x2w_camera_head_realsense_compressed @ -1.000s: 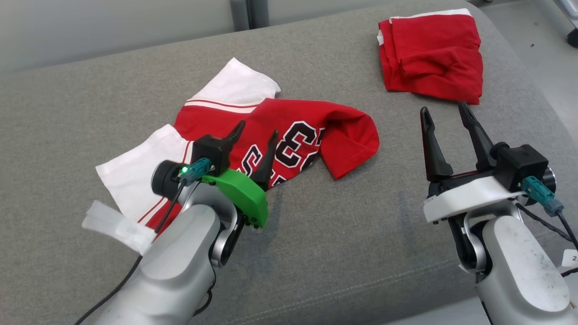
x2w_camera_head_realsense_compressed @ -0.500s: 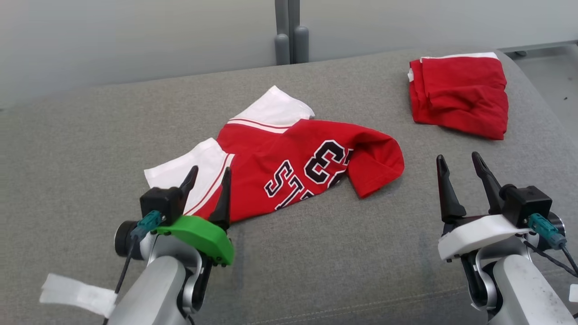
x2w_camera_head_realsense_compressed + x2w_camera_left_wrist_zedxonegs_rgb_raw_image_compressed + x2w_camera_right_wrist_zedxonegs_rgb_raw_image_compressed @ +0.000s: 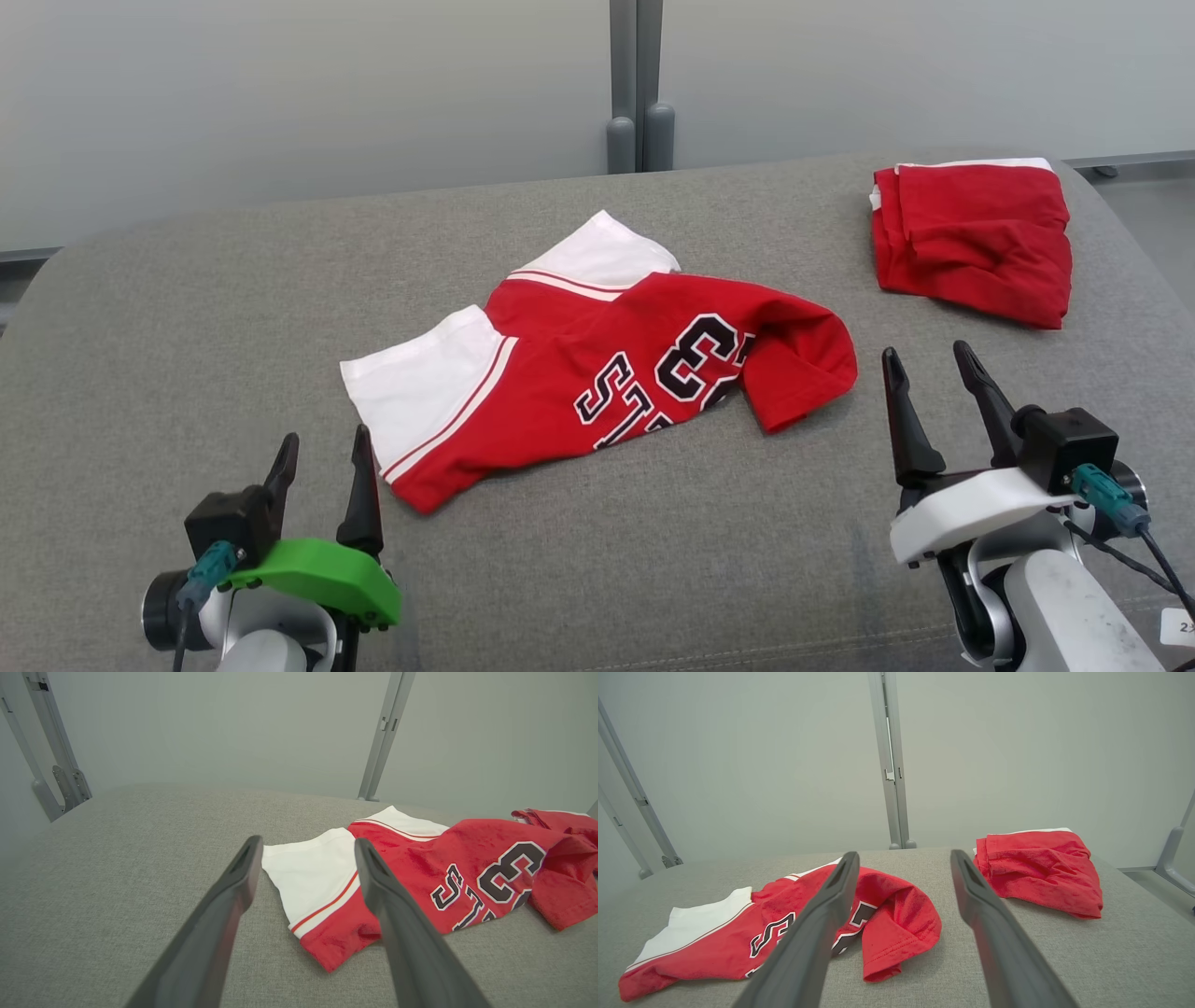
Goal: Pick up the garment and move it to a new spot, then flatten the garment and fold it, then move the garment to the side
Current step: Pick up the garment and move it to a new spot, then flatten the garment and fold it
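The garment (image 3: 597, 373), a red jersey with white sleeves and black-and-white lettering, lies crumpled in the middle of the grey cushion (image 3: 653, 560). My left gripper (image 3: 325, 434) stands open at the lower left, short of the jersey's near white sleeve and clear of it. In the left wrist view the left gripper's (image 3: 308, 841) open fingers frame that white sleeve of the garment (image 3: 420, 868). My right gripper (image 3: 925, 350) is open and empty, just right of the jersey's folded-over red end. The right wrist view has the garment (image 3: 887, 905) ahead and left of the right gripper (image 3: 902, 855).
A second red garment (image 3: 976, 238), roughly folded, rests at the cushion's far right corner, also visible as the folded red garment (image 3: 1041, 868) in the right wrist view. A grey wall with a metal post (image 3: 639, 84) stands behind the cushion. The cushion's edges curve down at both sides.
The head camera has tilted up, shifting the whole picture. My left gripper has drawn back from over the jersey to the lower left, still open. The jersey lies as before.
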